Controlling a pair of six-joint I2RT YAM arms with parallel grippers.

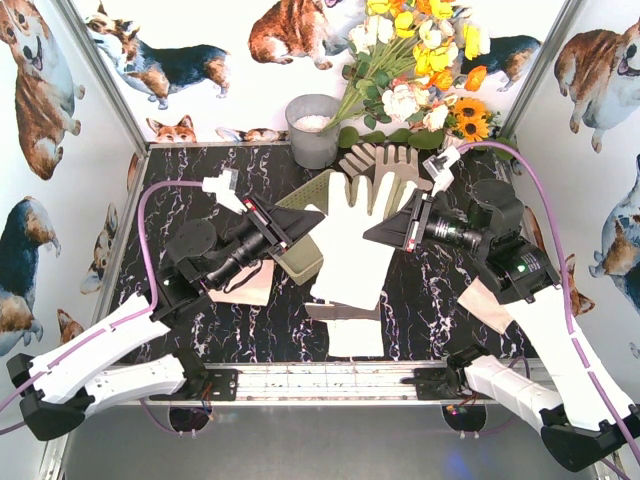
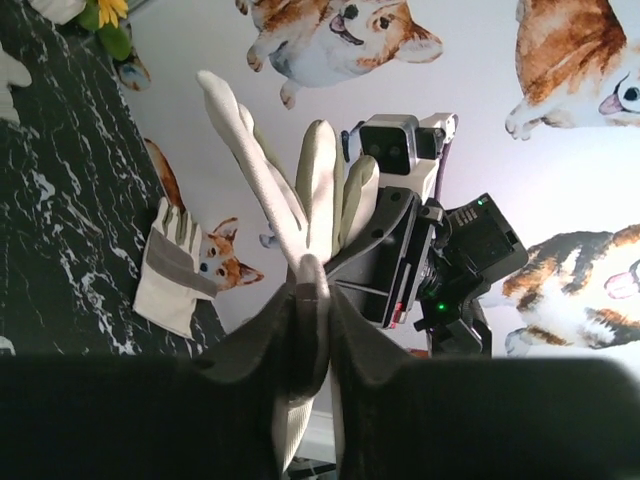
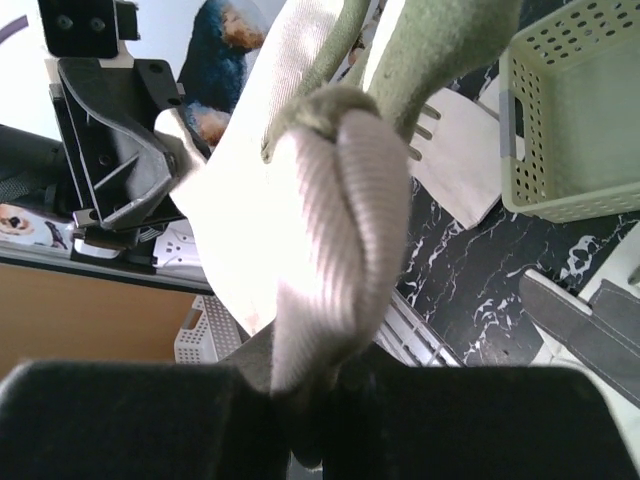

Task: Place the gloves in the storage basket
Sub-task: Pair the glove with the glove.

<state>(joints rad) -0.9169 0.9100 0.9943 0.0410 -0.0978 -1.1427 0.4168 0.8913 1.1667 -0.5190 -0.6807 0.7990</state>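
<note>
Gloves: one cream glove is held up over mid-table, pinched from both sides, with its fingers pointing far and its cuff hanging near. Left gripper is clamped on the glove's left edge, its fingers pressed together on the fabric. Right gripper is clamped on the right edge, with cloth bunched between its jaws.

Storage basket sits on the table just left of the held glove, partly hidden under the left gripper.

Other gloves lie flat on the black marbled table:
- tan glove, far, beside the grey bucket
- grey-cuffed glove, near
- left glove, under the left arm
- right glove, under the right arm
</note>
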